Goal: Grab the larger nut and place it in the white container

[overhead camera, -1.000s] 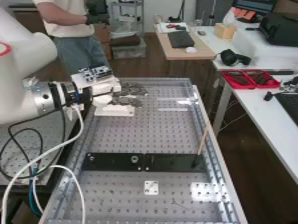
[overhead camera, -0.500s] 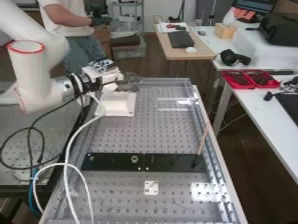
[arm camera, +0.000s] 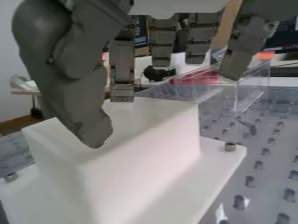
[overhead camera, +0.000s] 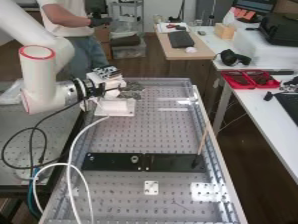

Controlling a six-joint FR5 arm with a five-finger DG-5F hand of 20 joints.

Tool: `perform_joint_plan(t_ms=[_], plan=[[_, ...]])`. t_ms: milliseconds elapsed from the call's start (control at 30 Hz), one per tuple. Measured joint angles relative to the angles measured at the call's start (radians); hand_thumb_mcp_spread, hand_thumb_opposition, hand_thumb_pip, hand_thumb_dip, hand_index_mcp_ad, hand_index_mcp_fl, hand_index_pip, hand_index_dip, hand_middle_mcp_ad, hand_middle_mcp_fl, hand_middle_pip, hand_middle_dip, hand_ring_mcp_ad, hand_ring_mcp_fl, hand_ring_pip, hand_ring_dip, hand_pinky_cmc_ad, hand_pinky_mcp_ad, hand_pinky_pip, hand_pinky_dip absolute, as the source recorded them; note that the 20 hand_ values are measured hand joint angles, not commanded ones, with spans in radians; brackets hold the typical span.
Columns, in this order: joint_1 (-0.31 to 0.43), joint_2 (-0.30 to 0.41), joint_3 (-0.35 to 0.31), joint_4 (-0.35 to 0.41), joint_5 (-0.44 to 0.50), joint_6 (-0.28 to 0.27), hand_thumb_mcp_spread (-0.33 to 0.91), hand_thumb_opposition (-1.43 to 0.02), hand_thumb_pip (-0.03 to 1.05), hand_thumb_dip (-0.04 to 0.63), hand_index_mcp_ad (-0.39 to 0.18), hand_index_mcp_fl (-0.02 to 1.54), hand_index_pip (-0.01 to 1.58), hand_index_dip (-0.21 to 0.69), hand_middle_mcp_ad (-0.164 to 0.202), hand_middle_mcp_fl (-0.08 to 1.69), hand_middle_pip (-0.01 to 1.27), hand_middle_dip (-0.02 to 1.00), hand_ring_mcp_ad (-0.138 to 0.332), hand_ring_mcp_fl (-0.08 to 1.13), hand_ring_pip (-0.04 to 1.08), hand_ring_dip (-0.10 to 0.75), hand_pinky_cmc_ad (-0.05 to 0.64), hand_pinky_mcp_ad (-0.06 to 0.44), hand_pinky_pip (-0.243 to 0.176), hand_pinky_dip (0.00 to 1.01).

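Wrist view shows one white container (arm camera: pixel 149 175) (two bolts (arm camera: pixel 230 146)).

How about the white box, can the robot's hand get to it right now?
Probably yes. The hand hangs close to the white box, with its fingers open, and I can't see anything standing in between.

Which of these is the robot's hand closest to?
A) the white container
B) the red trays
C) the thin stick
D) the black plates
A: the hand is right by the white container, at the far end of the bench from the black plates.
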Motion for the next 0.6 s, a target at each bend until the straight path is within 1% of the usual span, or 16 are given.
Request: perform_joint_plan(t_ms=[33, 67, 133, 167, 200, 267, 333, 400, 433, 533, 600], plan=[[-0.002, 0.000, 0.001, -0.003, -0.001, -0.002, 0.34, -0.90, 0.72, 0.237, -0.136, 0.02, 1.29, 0.063, 0.070, 0.01, 0.12, 0.23, 0.145, 0.00, 0.08, 0.164, 0.365, 0.295, -0.096, 0.54], [-0.007, 0.001, 0.002, -0.005, -0.003, -0.003, 0.32, -0.90, 0.72, 0.237, -0.136, 0.02, 1.19, 0.051, 0.070, 0.01, 0.12, 0.24, 0.145, 0.00, 0.08, 0.164, 0.367, 0.295, -0.096, 0.54], [-0.015, 0.005, 0.004, -0.011, -0.005, 0.003, 0.30, -0.90, 0.72, 0.237, -0.134, 0.02, 1.09, 0.037, 0.070, 0.01, 0.12, 0.24, 0.145, 0.00, 0.08, 0.164, 0.365, 0.295, -0.101, 0.56], [-0.024, 0.011, 0.005, -0.018, -0.007, 0.008, 0.29, -0.90, 0.72, 0.237, -0.134, 0.02, 1.02, 0.031, 0.070, 0.01, 0.12, 0.23, 0.145, 0.00, 0.08, 0.164, 0.367, 0.295, -0.105, 0.57], [-0.033, 0.018, 0.006, -0.027, -0.007, 0.011, 0.29, -0.90, 0.72, 0.237, -0.134, 0.02, 0.98, 0.031, 0.070, 0.01, 0.12, 0.24, 0.145, 0.00, 0.08, 0.164, 0.367, 0.295, -0.106, 0.58], [-0.050, 0.035, 0.007, -0.037, -0.004, 0.017, 0.25, -0.88, 0.72, 0.237, -0.138, 0.02, 0.88, 0.031, 0.066, 0.01, 0.12, 0.23, 0.145, 0.00, 0.08, 0.164, 0.367, 0.295, -0.108, 0.61], [-0.076, 0.058, 0.008, -0.043, 0.000, 0.031, 0.25, -0.88, 0.72, 0.237, -0.134, 0.02, 0.83, 0.031, 0.066, 0.01, 0.11, 0.23, 0.145, 0.00, 0.08, 0.164, 0.367, 0.295, -0.105, 0.61], [-0.123, 0.094, 0.008, -0.046, 0.014, 0.061, 0.25, -0.87, 0.72, 0.237, -0.138, 0.02, 0.80, 0.031, 0.066, 0.01, 0.11, 0.24, 0.145, 0.00, 0.08, 0.164, 0.367, 0.295, -0.105, 0.61], [-0.135, 0.103, 0.009, -0.047, 0.019, 0.067, 0.25, -0.87, 0.72, 0.237, -0.134, 0.02, 0.79, 0.031, 0.070, 0.01, 0.11, 0.24, 0.145, 0.00, 0.08, 0.164, 0.367, 0.295, -0.105, 0.63], [-0.197, 0.145, 0.014, -0.053, 0.056, 0.084, 0.25, -0.86, 0.72, 0.237, -0.134, 0.02, 0.75, 0.024, 0.070, 0.01, 0.11, 0.24, 0.145, 0.00, 0.08, 0.164, 0.367, 0.295, -0.110, 0.66], [-0.244, 0.179, 0.024, -0.062, 0.106, 0.089, 0.26, -0.85, 0.72, 0.237, -0.140, 0.02, 0.73, 0.024, 0.063, 0.01, 0.11, 0.24, 0.145, 0.00, 0.08, 0.164, 0.367, 0.295, -0.112, 0.66]])
